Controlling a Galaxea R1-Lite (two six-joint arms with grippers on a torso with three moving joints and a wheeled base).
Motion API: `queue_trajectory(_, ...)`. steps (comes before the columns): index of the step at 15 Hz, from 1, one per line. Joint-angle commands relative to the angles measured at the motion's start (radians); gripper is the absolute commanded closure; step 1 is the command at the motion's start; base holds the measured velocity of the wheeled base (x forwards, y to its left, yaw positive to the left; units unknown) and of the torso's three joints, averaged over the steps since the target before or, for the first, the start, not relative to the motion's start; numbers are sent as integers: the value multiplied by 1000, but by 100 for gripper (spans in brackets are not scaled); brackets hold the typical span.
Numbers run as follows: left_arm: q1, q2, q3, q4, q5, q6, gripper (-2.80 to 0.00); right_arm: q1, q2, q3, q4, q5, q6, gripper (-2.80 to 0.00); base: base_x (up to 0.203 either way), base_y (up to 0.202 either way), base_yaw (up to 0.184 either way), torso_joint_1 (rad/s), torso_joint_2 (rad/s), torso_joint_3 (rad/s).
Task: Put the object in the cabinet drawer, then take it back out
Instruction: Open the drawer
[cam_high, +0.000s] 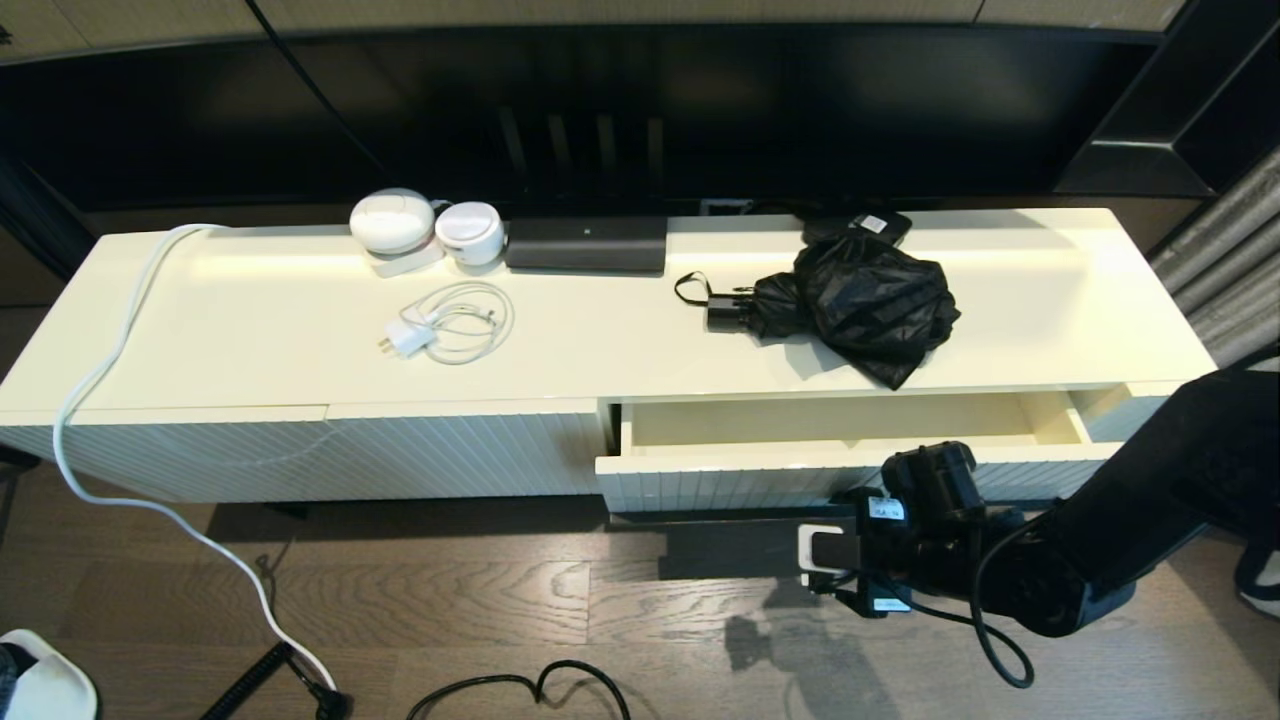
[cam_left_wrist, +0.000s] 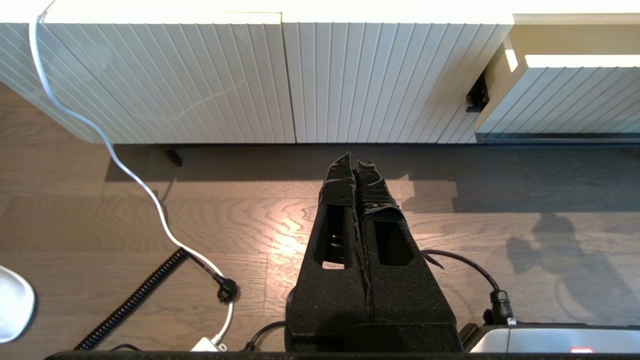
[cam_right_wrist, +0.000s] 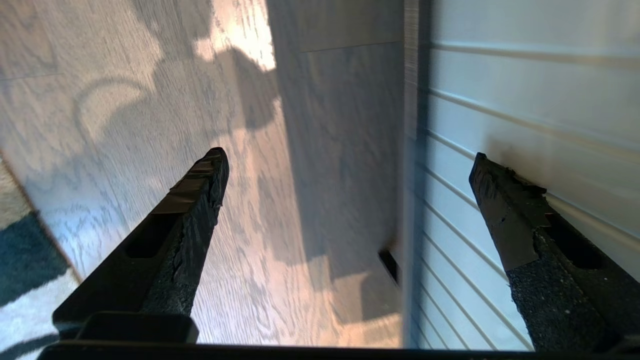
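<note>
The black folding umbrella (cam_high: 860, 300) lies on the cabinet top, its handle and wrist loop (cam_high: 705, 295) pointing left, loose fabric bunched to the right. Right below it the cabinet drawer (cam_high: 760, 482) stands pulled out, and its cream inside (cam_high: 830, 420) holds nothing. My right gripper (cam_high: 865, 560) is low in front of the drawer and open. In the right wrist view (cam_right_wrist: 348, 155) one finger (cam_right_wrist: 505, 210) is in front of the ribbed front (cam_right_wrist: 500, 115), the other (cam_right_wrist: 200, 190) hangs over the floor. My left gripper (cam_left_wrist: 356, 162) is shut on nothing, parked low over the floor facing the cabinet.
On the cabinet top stand two white round devices (cam_high: 392, 220), a long black box (cam_high: 586, 243), a small labelled black box (cam_high: 870, 222) and a white charger with coiled cable (cam_high: 450, 325). A white cord (cam_high: 100, 380) trails to the floor. Black cables (cam_left_wrist: 465, 262) lie on the wooden floor.
</note>
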Motion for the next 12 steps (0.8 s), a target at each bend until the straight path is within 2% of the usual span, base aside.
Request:
queue_trajectory(1,0,1,0,0,0,-1,0,6,-114,24,11,-1,-7,-280,0,0,0,0,0,0)
queue_trajectory(3,0,1,0,-1,0,-1,0,20,-245,70,50,-5,-7,-280,0,0,0,0,0,0)
queue_trajectory(4,0,1,0,-2,0,-1,0,27,-321,94,79,-10,-7,0,0,0,0,0,0,0)
queue_trajectory(8,0,1,0,-2,0,-1,0,62,-616,141,327,-46,3,0,0,0,0,0,0,0)
queue_trajectory(10,0,1,0,0,0,-1,0,85,-777,131,491,-76,18,0,0,0,0,0,0,0)
queue_trajectory(12,0,1,0,-1,0,-1,0,102,-843,98,621,-101,30,0,0,0,0,0,0,0)
